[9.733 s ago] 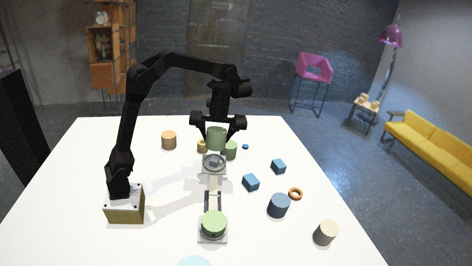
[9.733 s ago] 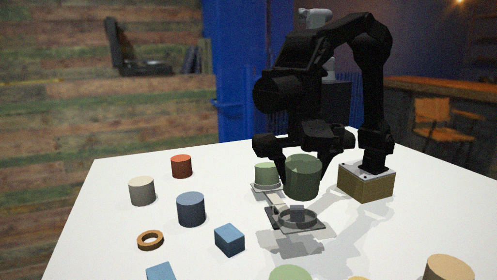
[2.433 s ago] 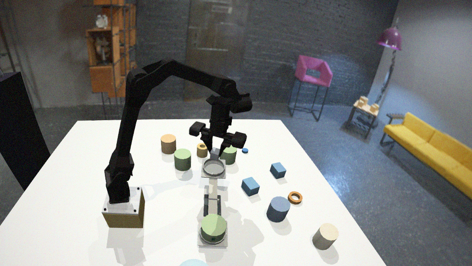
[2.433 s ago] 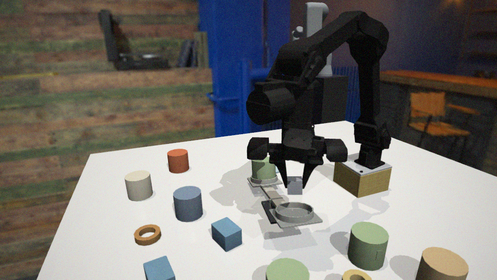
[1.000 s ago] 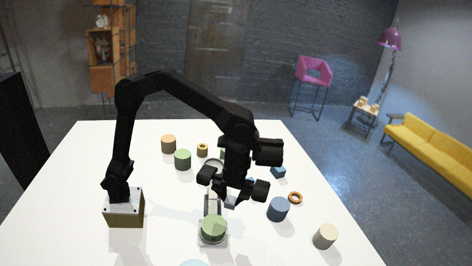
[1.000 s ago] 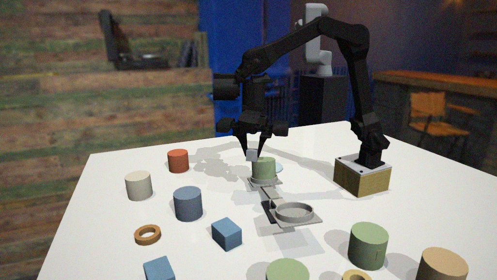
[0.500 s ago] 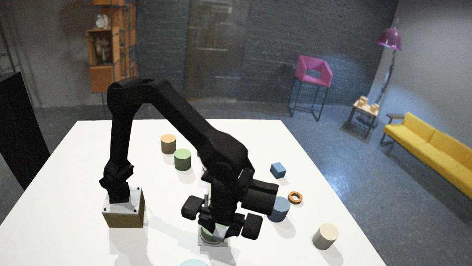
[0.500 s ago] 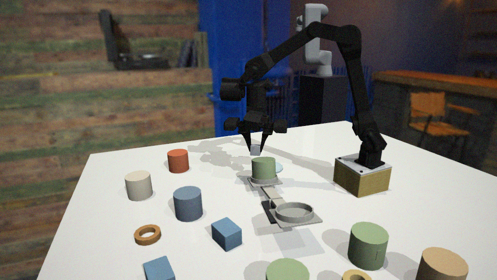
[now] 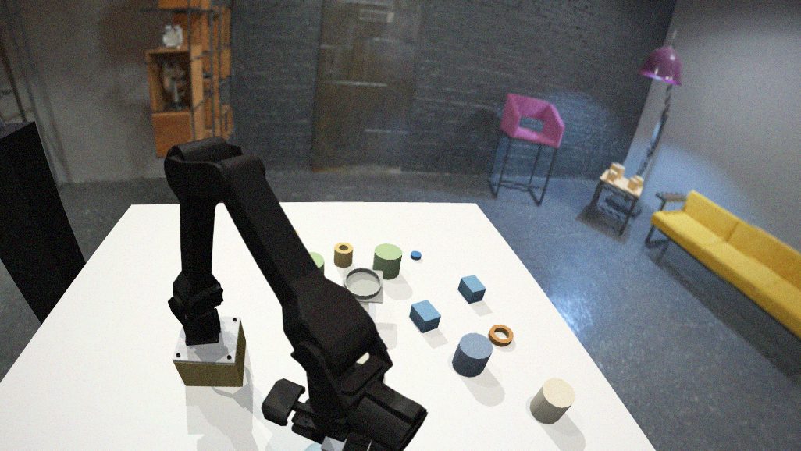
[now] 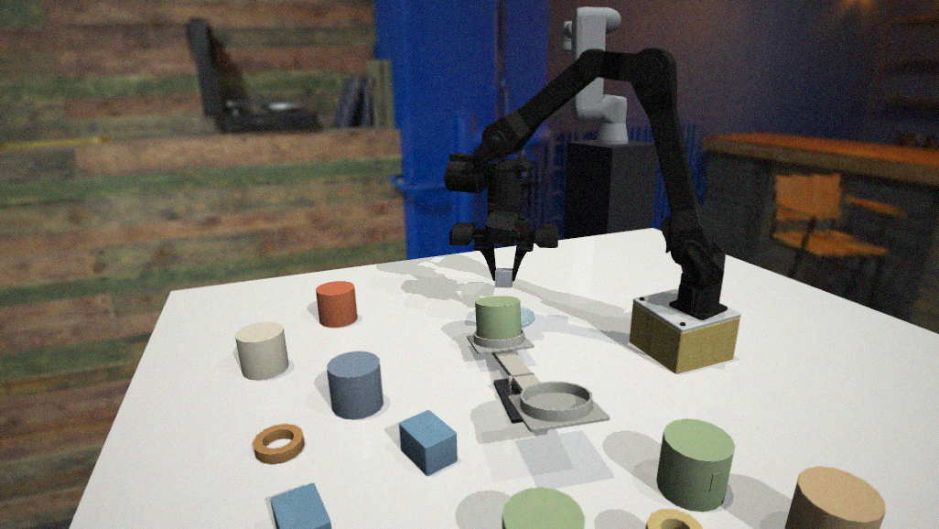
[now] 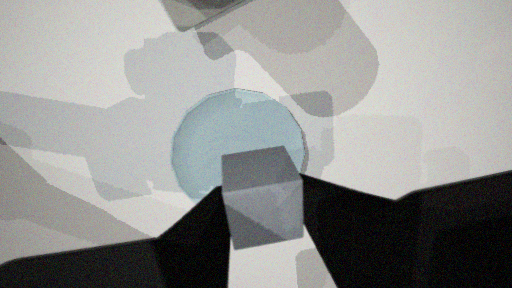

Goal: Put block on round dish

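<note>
My gripper (image 10: 503, 279) (image 11: 259, 189) is shut on the small grey block (image 9: 332, 445) (image 10: 503, 275) (image 11: 265, 212), held well above the table. The pale blue round dish (image 10: 527, 317) (image 11: 210, 135) lies below; in the wrist view the block overlaps its lower right part. No cup is above the dish. A green cup (image 10: 498, 318) stands on the balance's far end in the exterior view, near the dish. The other end, a grey pan (image 10: 594, 415) (image 9: 377, 297), is empty. Two green cylinders (image 10: 695, 463) (image 10: 543, 512) stand on the table beyond that end.
The balance's edge (image 11: 186, 15) shows at the top of the wrist view. Blue-grey (image 9: 471, 355) (image 10: 354, 386), cream (image 9: 552, 400) (image 10: 262, 351) and red (image 10: 336, 304) cylinders stand to one side, with blue blocks (image 9: 425, 315) (image 9: 471, 288) and an orange ring (image 9: 493, 342) (image 10: 279, 454).
</note>
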